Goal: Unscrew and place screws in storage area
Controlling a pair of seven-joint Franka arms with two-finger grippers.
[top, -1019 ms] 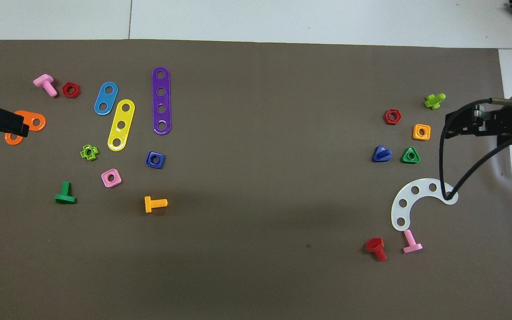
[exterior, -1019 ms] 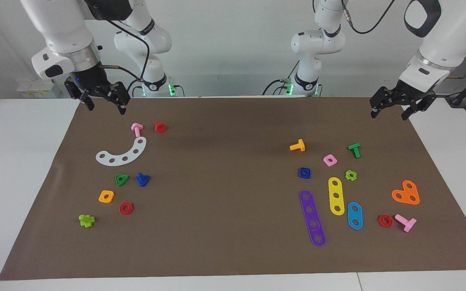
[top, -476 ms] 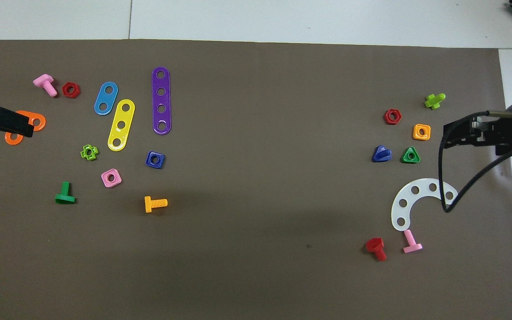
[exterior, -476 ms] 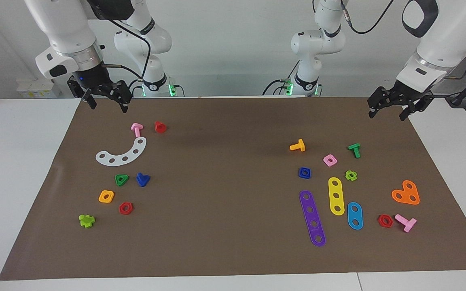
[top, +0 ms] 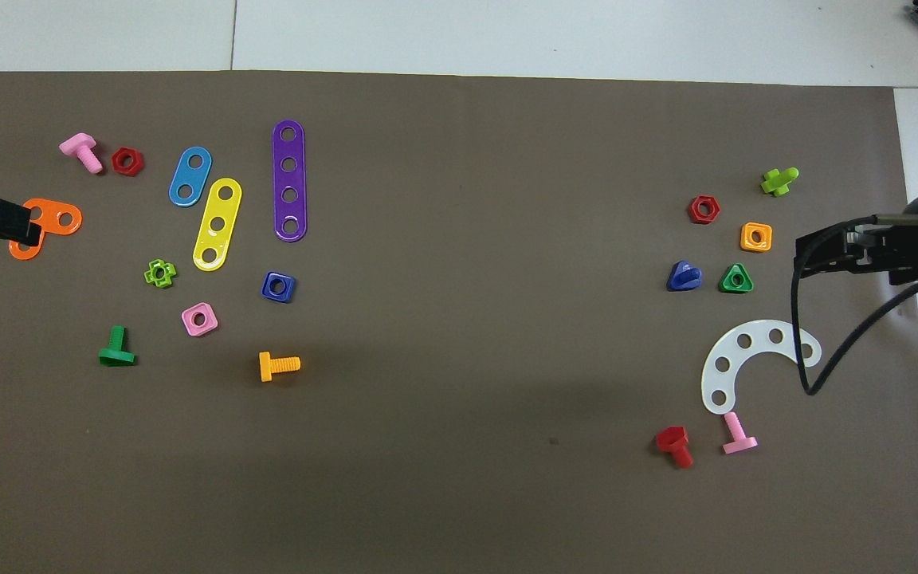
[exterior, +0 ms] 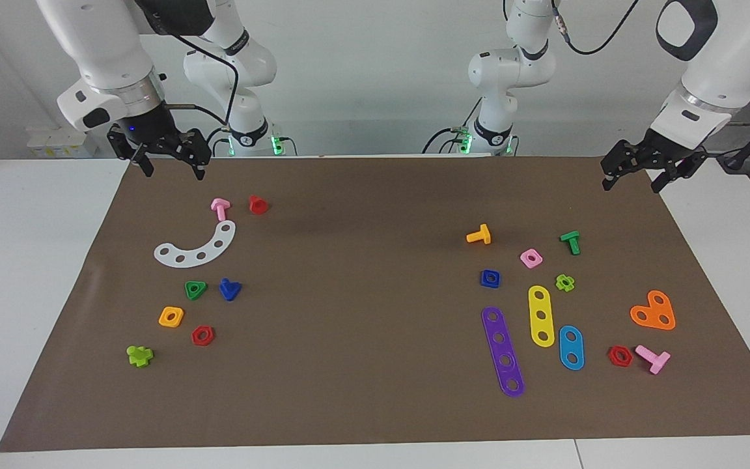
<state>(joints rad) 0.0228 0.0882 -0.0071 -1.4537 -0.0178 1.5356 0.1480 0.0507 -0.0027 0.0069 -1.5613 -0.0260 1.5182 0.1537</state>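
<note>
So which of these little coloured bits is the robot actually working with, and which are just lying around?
Part of the job:
dark-blue bolt
brown mat

Lying about:
green triangle nut
white curved strip
purple strip
orange heart plate

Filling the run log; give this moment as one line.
left gripper: open, raised, empty | right gripper: open, raised, empty | blue screw: on mat

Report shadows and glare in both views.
Facing view: soft dark shadow on the brown paper mat beside the red plastic bolt. Overhead view: faint shadow band around the orange plastic bolt; small glint on the yellow three-hole plastic strip.
</note>
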